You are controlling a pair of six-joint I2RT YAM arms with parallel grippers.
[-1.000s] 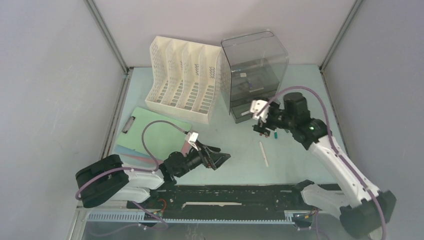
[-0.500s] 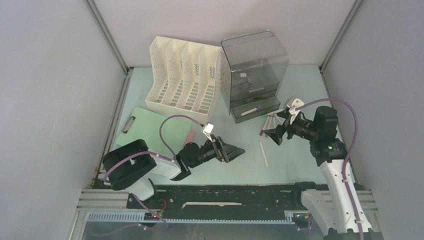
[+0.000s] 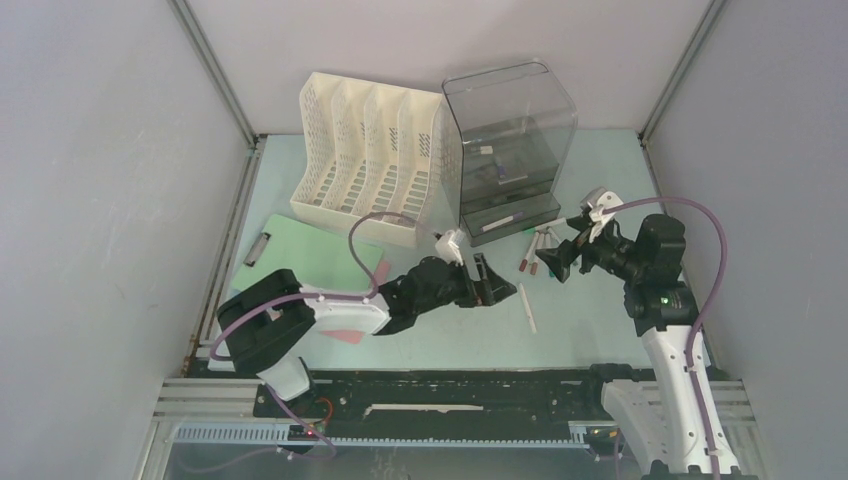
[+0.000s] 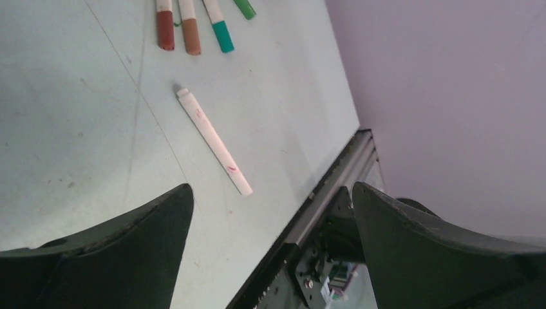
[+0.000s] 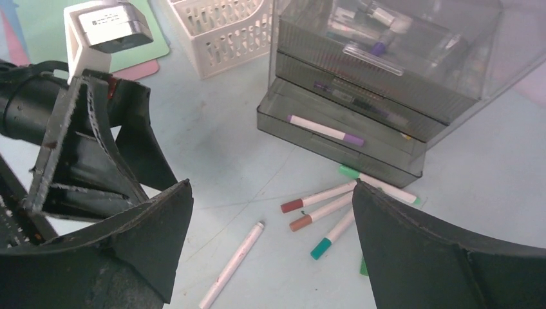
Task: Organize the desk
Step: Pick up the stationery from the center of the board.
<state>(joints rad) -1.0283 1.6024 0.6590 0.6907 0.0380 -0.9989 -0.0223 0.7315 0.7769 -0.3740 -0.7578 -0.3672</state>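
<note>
Lying on matte mint desk (image 3: pixel 610 165): slim white cyl. marker (image 3: pixel 527 307).

Drawer unit (image 3: pixel 510 140): one. File rack (image 3: pixel 365 160) left of it: one. Clipboard (image 3: pixel 310 255) further left: one. Capped markers (image 5: pixel 319 196) in front of it: at least four. White stick (image 5: pixel 232 264) beside those: one. Purple marker (image 5: pixel 326 130) in its open drawer: one.

The tabletop (image 3: pixel 600 165) bore a white file rack (image 3: pixel 365 160), grey drawer unit (image 3: pixel 505 140), green clipboard (image 3: pixel 310 255); loose markers (image 3: pixel 535 248), a white pen (image 3: pixel 527 308).
</note>
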